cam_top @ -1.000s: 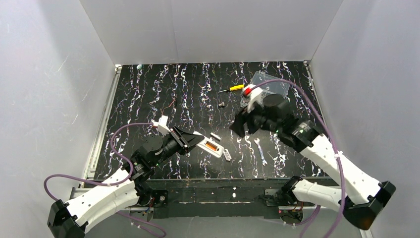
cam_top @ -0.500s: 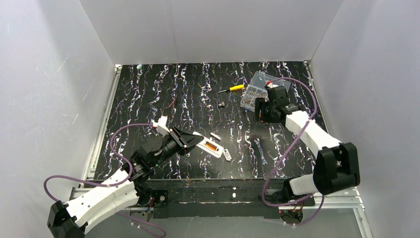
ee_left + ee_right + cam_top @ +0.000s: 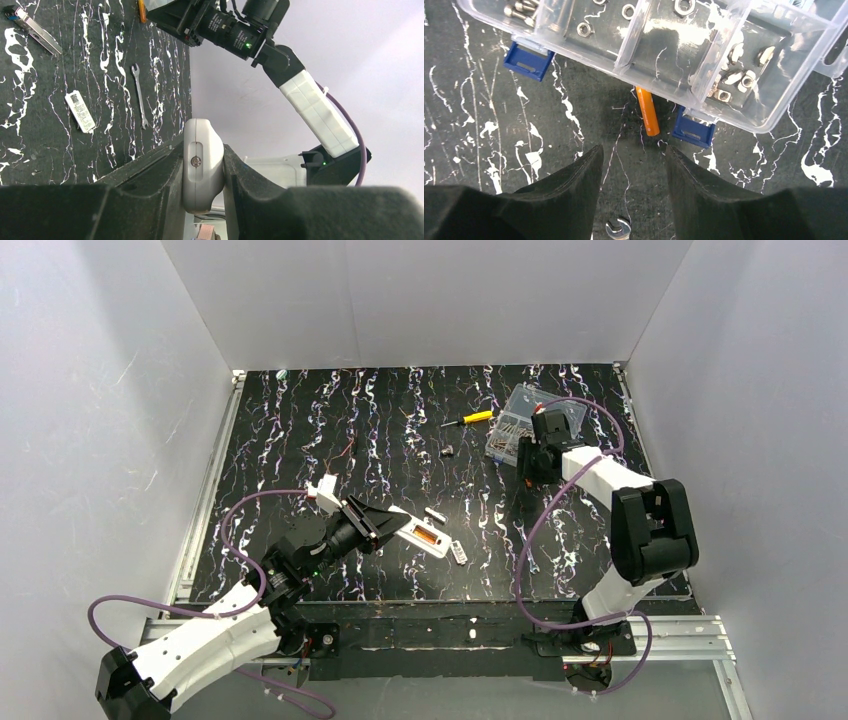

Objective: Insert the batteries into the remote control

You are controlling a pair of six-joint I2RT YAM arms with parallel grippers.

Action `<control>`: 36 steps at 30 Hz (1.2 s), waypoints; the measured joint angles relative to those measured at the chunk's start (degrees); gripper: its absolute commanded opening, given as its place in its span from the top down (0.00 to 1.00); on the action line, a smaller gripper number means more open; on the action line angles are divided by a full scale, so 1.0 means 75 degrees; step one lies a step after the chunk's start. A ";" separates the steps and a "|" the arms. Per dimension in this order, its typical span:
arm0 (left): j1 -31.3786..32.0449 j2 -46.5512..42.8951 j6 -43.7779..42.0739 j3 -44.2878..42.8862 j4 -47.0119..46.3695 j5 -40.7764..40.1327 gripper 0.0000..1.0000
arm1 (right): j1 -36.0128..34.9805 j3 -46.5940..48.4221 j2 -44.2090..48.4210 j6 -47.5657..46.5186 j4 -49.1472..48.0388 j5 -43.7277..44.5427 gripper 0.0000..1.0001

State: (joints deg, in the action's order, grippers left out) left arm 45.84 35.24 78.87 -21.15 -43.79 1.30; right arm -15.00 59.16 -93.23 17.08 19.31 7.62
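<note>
My left gripper (image 3: 392, 525) is shut on one end of the white remote control (image 3: 420, 535), held low over the table with its compartment facing up. An orange battery (image 3: 430, 537) lies in that compartment. In the left wrist view the remote's end (image 3: 202, 167) is pinched between both fingers. A second orange battery (image 3: 647, 112) lies on the table against the near edge of the clear box (image 3: 649, 45). My right gripper (image 3: 633, 152) hovers just short of it, open, with nothing between its fingers. From above, the right gripper (image 3: 527, 455) is beside the box (image 3: 515, 420).
The remote's white cover (image 3: 458, 552) lies by its free end, a small silvery stub (image 3: 435, 513) just behind. A yellow-handled screwdriver (image 3: 470, 418) lies left of the box. A small wrench (image 3: 139, 95) rests at the front right of the table. Blue latches (image 3: 694, 131) flank the battery.
The right arm swung in from over the table's middle to the clear box and dropped low, and its jaws narrowed somewhat. The left arm and the remote stayed put.
</note>
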 measured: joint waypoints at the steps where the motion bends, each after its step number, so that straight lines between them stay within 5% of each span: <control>1: 0.0000 0.0000 0.0009 0.0000 -0.0003 0.0000 1.00 | 0.0003 0.0000 -0.0099 0.0012 -0.0041 0.0020 0.44; 17: 0.0000 0.0003 0.0035 0.0000 -0.0009 -0.0003 1.00 | 0.0149 0.0530 -0.1026 0.0525 0.0015 0.0029 0.44; 28: 0.0000 -0.0058 0.0032 0.0000 0.0000 -0.0163 1.00 | 0.0221 0.0857 -0.1408 0.0720 0.0058 0.0114 0.61; 36: 0.0000 -0.0026 0.0029 0.0000 -0.0015 -0.0207 1.00 | 0.0242 0.0985 -0.1562 0.0755 0.0210 0.0114 0.64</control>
State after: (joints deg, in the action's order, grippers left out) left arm 45.84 35.05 79.09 -21.15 -43.90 -0.25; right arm -13.19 66.54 -104.95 22.74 20.88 8.47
